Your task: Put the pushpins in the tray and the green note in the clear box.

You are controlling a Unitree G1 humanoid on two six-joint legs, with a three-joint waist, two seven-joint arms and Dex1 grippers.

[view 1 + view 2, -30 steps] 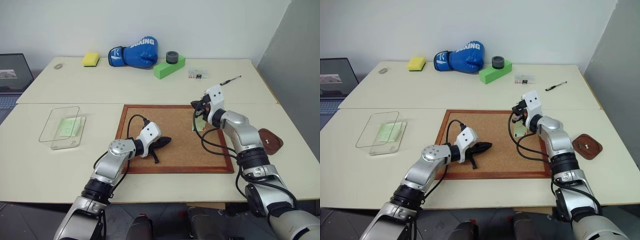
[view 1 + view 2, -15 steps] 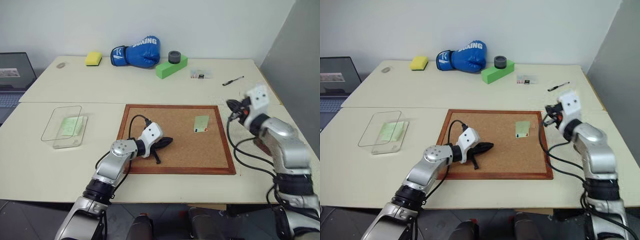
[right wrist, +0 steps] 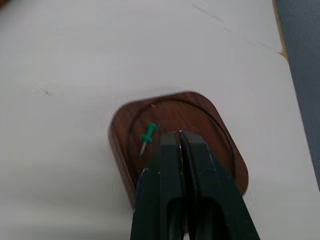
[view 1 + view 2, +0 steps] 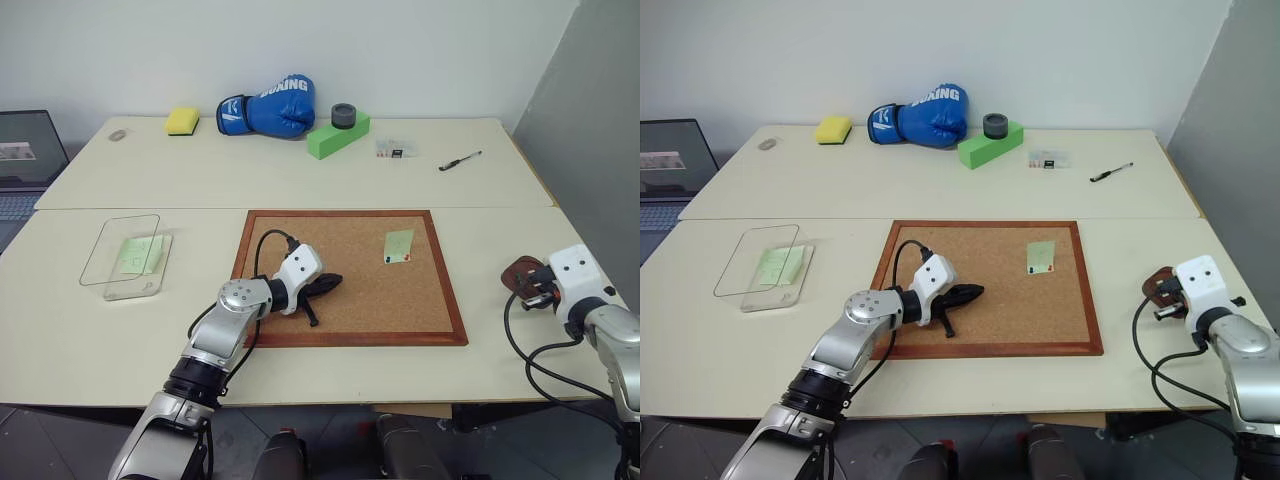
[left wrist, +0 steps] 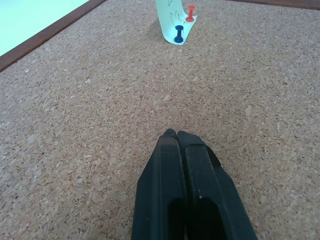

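Right claw [image 3: 179, 134], fingers pressed together, hangs over the tray [image 3: 200, 107].

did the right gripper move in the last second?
Yes. The right gripper has left the corkboard, where it was by the green note, and now sits at the tray to the board's right.

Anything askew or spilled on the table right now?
Nothing spilled. The green note sits slightly tilted on the corkboard, two pushpins at its lower edge. One green pin lies in the tray.
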